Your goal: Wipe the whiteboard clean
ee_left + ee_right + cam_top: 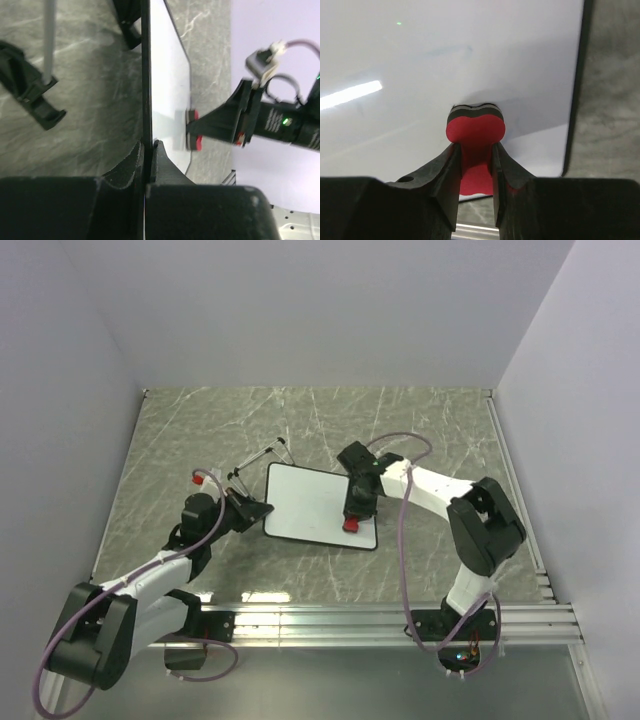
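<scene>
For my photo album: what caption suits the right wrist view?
Right gripper holds a red eraser against the whiteboard, near its black-framed edge.

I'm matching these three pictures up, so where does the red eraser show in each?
Top view: red eraser just right of centre, at the whiteboard's near edge.
Left wrist: right of centre, at the board face.
Right wrist: centre, held in the right gripper.
Shared landmark: the whiteboard's black frame.

glossy whiteboard (pixel 310 502), marbled tabletop (pixel 200 430)
</scene>
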Robot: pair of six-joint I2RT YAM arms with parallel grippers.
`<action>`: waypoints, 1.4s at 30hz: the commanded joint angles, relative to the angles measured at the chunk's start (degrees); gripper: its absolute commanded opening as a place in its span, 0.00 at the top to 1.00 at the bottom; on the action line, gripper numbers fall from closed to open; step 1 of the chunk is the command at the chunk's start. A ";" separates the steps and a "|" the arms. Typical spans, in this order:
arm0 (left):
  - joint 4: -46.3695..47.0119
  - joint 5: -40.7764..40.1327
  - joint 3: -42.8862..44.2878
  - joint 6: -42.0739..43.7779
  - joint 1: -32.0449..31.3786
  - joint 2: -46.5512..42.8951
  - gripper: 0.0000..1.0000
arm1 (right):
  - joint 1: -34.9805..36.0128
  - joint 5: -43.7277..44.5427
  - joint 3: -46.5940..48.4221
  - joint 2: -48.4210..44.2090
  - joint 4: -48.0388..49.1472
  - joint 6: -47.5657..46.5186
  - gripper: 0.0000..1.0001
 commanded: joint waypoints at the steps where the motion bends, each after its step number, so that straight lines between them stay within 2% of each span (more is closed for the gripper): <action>1: -3.54 0.45 2.29 6.38 0.01 -1.16 0.99 | -0.95 -0.51 4.72 5.38 4.17 0.78 1.00; 5: -5.92 0.53 3.00 7.69 0.01 -1.69 0.99 | -1.84 -2.18 7.27 10.39 5.67 2.09 1.00; 10: -8.03 -0.52 4.31 7.96 -0.08 -2.22 0.99 | 1.15 -2.80 5.97 8.38 8.13 5.08 1.00; 17: -7.77 -0.61 7.04 8.14 0.36 -0.11 0.99 | 1.33 -4.64 -16.59 -1.54 15.16 6.92 1.00; 20: -7.94 -0.70 7.83 7.88 0.53 0.50 0.99 | 1.24 -4.91 -19.87 -4.63 17.36 7.63 1.00; 27: -10.05 -0.17 10.82 9.19 0.54 1.73 0.99 | 1.67 -5.60 -14.88 0.11 20.51 9.03 1.00; 33: -12.15 -0.78 12.84 9.63 0.54 2.70 0.99 | 5.54 -5.78 -7.05 1.52 21.75 11.58 1.00; 37: -13.65 -1.40 14.95 10.33 0.80 3.31 0.99 | 5.28 -5.26 -12.66 -0.76 23.78 11.68 1.00; 42: -14.80 -1.58 17.94 11.39 1.68 4.81 0.99 | 5.46 -6.93 -24.87 -2.61 28.60 13.17 1.00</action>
